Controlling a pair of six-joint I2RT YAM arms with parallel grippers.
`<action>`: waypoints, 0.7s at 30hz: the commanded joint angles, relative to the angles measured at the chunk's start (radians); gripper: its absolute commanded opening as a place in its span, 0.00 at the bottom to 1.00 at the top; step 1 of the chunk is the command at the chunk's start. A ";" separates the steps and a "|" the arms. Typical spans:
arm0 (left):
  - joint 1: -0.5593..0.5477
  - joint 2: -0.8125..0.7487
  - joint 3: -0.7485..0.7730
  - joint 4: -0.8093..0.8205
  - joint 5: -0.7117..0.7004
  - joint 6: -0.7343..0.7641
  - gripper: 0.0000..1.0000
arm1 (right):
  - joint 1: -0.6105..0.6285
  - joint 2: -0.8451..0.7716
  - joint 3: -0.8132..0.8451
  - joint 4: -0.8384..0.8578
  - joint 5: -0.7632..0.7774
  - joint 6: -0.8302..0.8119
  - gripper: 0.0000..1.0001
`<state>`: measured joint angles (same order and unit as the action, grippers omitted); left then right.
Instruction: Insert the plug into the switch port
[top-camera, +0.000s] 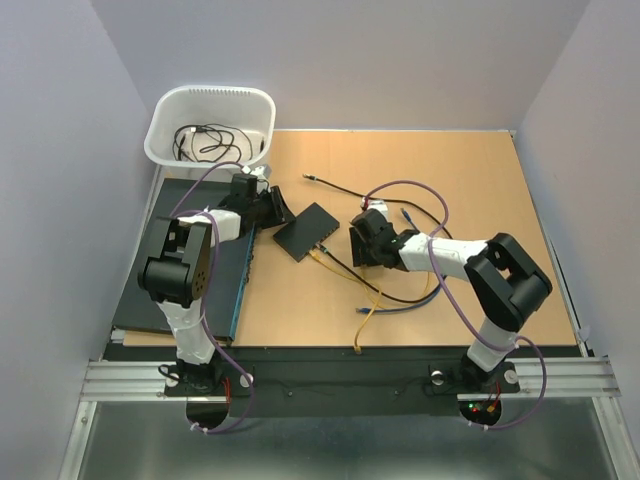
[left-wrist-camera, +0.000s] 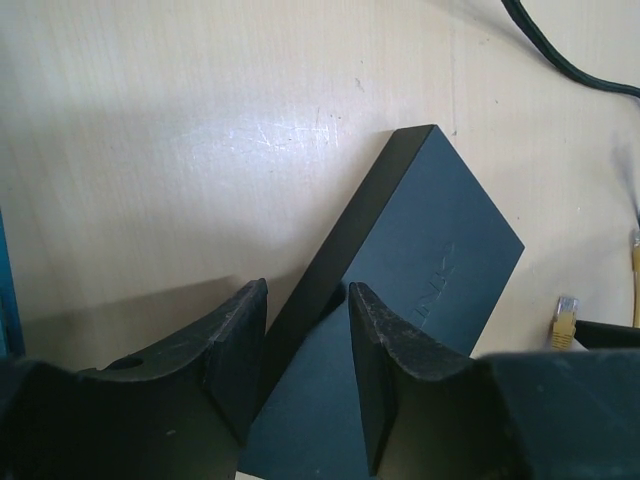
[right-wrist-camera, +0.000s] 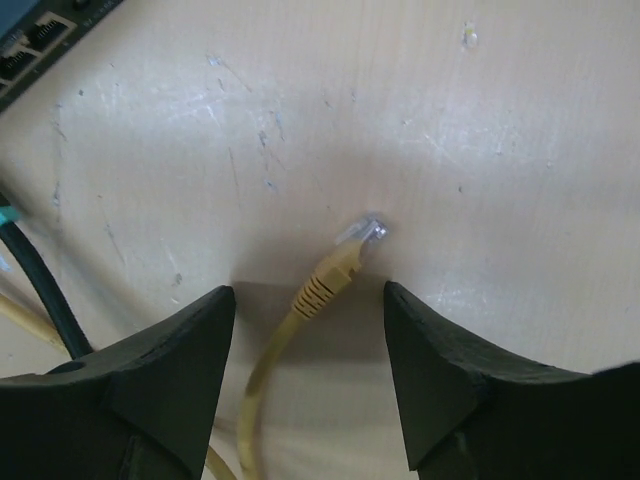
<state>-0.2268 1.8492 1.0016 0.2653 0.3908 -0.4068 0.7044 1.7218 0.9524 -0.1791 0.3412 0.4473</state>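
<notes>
The switch is a flat black box (top-camera: 308, 231) lying on the wooden table. A few of its ports (right-wrist-camera: 35, 45) show at the top left of the right wrist view. My left gripper (top-camera: 274, 212) is open; its jaws stand astride the box's back long edge (left-wrist-camera: 330, 290), one finger over the table and one over the top face. The yellow cable's plug (right-wrist-camera: 345, 262) lies on the table between the fingers of my open right gripper (right-wrist-camera: 310, 300), touching neither. From above, the plug (top-camera: 319, 254) lies a few centimetres from the port edge, under the right gripper (top-camera: 351, 250).
A white bin (top-camera: 210, 125) with cables stands at the back left. A dark panel with a blue edge (top-camera: 232, 295) lies left of the switch. A black cable (top-camera: 335, 187), a blue one (top-camera: 405, 215) and the yellow cable's tail (top-camera: 366, 312) lie around the right gripper.
</notes>
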 joint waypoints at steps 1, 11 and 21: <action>0.009 -0.053 -0.011 0.025 -0.007 0.022 0.49 | 0.003 0.035 0.042 -0.014 -0.042 0.034 0.63; 0.018 -0.039 -0.011 0.049 0.009 0.028 0.49 | 0.003 0.065 0.040 0.003 -0.050 0.041 0.01; 0.017 -0.151 -0.040 0.176 0.043 -0.009 0.49 | 0.003 -0.235 -0.145 0.398 -0.051 -0.142 0.00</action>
<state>-0.2131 1.8252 0.9852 0.3279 0.4221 -0.4042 0.7044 1.6505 0.8589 -0.0250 0.3027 0.4019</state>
